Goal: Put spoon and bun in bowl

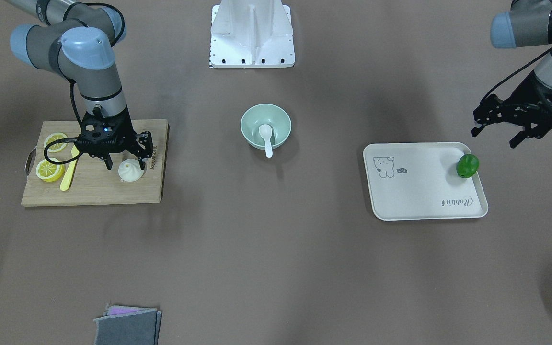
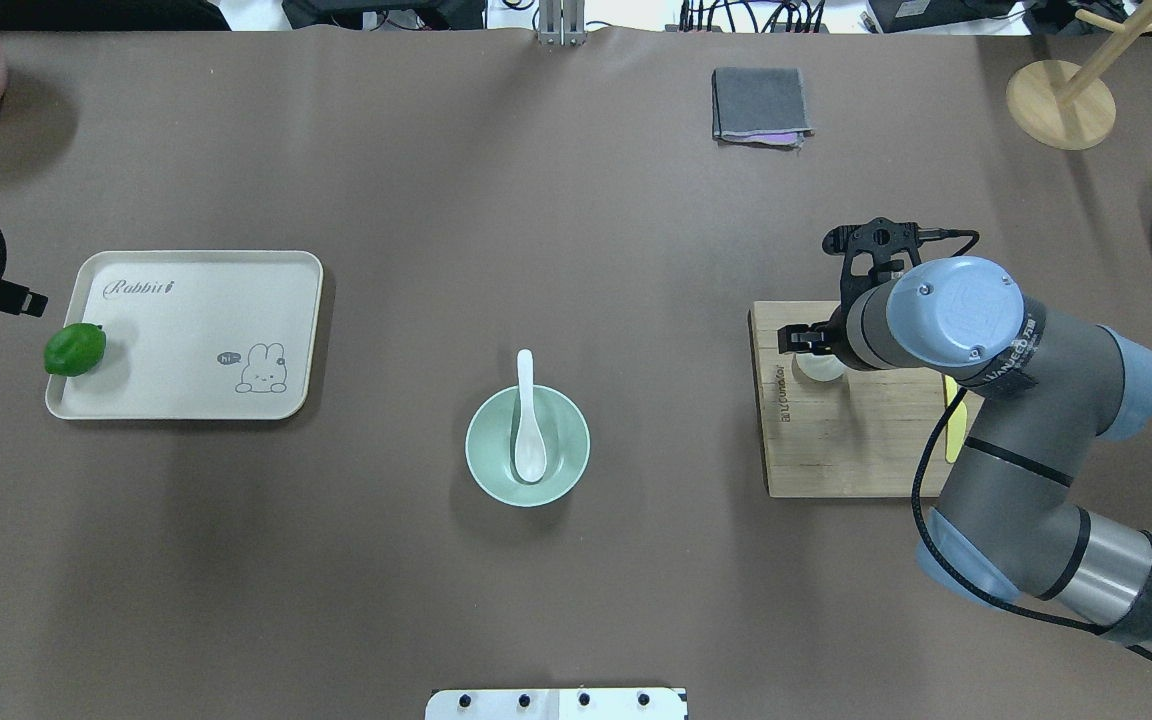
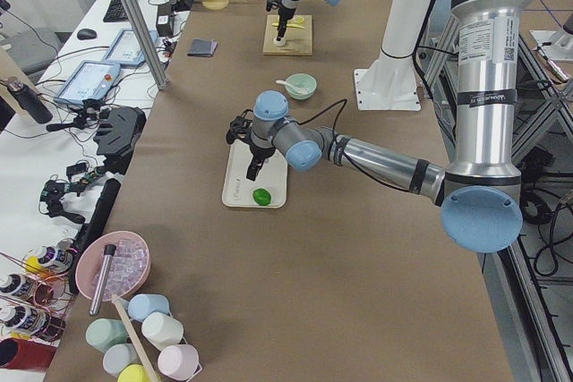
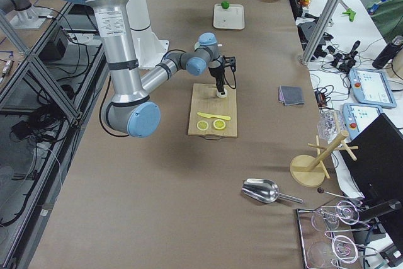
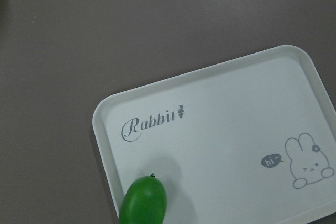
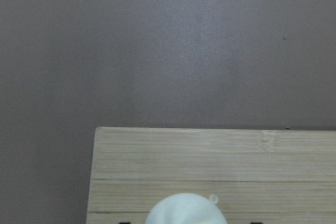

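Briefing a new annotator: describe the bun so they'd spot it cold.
Find the wooden cutting board under the right arm. At its end nearest the bowl, below the open pincer, sits the bun. It's white, round and pleated; its neighbours, lemon slices and a knife, are yellow.

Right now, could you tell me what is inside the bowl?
Only the spoon: its scoop lies in the bowl, with the handle over the rim. The floor under the scoop is hidden.
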You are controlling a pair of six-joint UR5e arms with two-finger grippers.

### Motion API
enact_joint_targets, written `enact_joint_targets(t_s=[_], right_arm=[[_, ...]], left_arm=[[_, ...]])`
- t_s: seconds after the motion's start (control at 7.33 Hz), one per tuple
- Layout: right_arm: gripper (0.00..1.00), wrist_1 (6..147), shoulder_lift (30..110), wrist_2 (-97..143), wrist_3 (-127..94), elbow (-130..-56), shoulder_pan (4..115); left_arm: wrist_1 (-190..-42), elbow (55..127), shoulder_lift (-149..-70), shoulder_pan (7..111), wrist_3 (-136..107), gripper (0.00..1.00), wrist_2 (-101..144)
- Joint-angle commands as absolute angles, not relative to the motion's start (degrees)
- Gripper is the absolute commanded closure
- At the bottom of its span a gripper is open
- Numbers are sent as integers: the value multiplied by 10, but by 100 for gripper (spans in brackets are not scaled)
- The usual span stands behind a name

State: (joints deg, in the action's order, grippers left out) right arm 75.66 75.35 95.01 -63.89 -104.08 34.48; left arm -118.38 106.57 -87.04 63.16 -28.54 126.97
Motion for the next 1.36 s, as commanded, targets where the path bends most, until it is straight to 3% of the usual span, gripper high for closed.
enact_joint_targets(t_s=[0.0, 0.14, 0.27, 0.41, 0.68, 1.23], right_arm=[[33, 729, 753, 946, -642, -1020, 339], [53, 731, 753, 945, -644, -1022, 339], [84, 734, 754, 945, -645, -1022, 338], [100, 735, 753, 945, -645, -1024, 337], [100, 755, 719, 947, -650, -1028, 335], [100, 926, 523, 918, -807, -1022, 260]], left_arm=[[-1184, 1063, -869, 636, -279, 1, 1274], [-1183, 1063, -870, 635, -279, 1, 1273], [-1183, 1063, -870, 635, -279, 1, 1273], [-1183, 1063, -871, 635, -280, 1, 1273], [-1183, 1063, -874, 634, -287, 1, 1273], [-1183, 1052, -881, 632, -288, 1, 1274]])
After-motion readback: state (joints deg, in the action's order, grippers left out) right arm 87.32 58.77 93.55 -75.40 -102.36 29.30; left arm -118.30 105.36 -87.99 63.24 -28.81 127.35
